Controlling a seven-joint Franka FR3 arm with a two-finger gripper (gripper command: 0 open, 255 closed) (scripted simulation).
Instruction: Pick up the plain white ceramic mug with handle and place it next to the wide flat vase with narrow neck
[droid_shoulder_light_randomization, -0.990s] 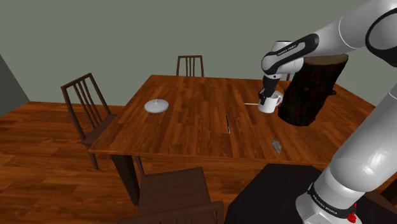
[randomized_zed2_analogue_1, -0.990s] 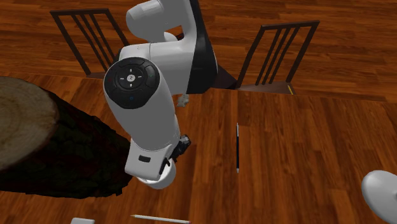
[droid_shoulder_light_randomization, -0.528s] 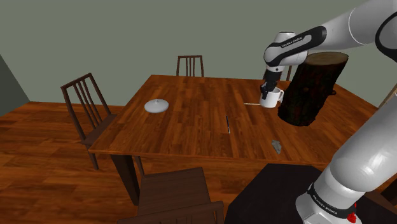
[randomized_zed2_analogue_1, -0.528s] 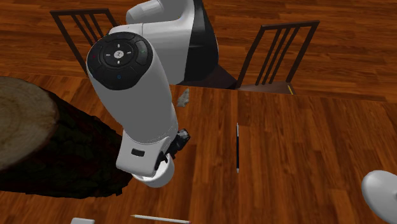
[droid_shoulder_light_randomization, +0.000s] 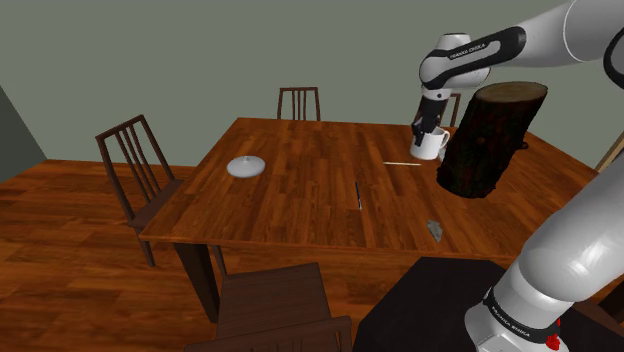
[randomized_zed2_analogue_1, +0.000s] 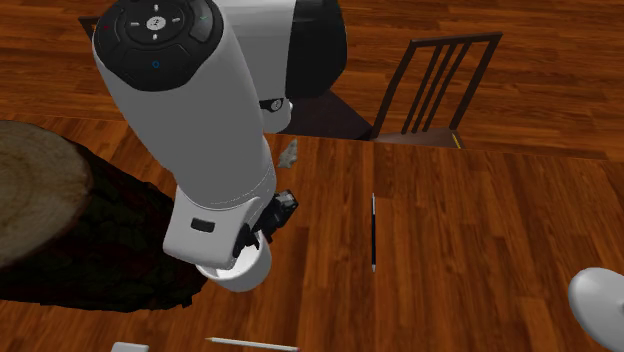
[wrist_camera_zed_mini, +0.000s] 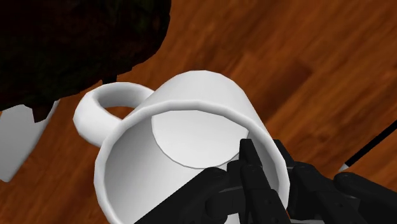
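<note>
The white mug (droid_shoulder_light_randomization: 431, 146) with a handle hangs above the wooden table (droid_shoulder_light_randomization: 300, 200), close to a dark tree-stump block (droid_shoulder_light_randomization: 490, 140). My gripper (droid_shoulder_light_randomization: 430, 128) is shut on the mug's rim from above. In the wrist view one finger is inside the mug (wrist_camera_zed_mini: 191, 121) and the other outside, so the gripper (wrist_camera_zed_mini: 264, 159) clasps the wall; the handle points towards the stump (wrist_camera_zed_mini: 76, 44). The second exterior view shows the mug (randomized_zed2_analogue_1: 240, 272) under the gripper (randomized_zed2_analogue_1: 262, 228). The flat white vase (droid_shoulder_light_randomization: 245, 166) lies far across the table, towards the shoulder view's left, and at the second exterior view's right edge (randomized_zed2_analogue_1: 600, 305).
A black pen (droid_shoulder_light_randomization: 359, 194) and a thin white stick (droid_shoulder_light_randomization: 402, 164) lie on the table between mug and vase. A small grey object (droid_shoulder_light_randomization: 436, 230) sits near the front edge. Chairs (droid_shoulder_light_randomization: 135, 170) stand around the table. The stump (randomized_zed2_analogue_1: 60, 230) is tall beside the mug.
The arm has lifted the mug higher and carried it a little towards the shoulder view's right, closer to the stump. The grip on the rim is unchanged.
</note>
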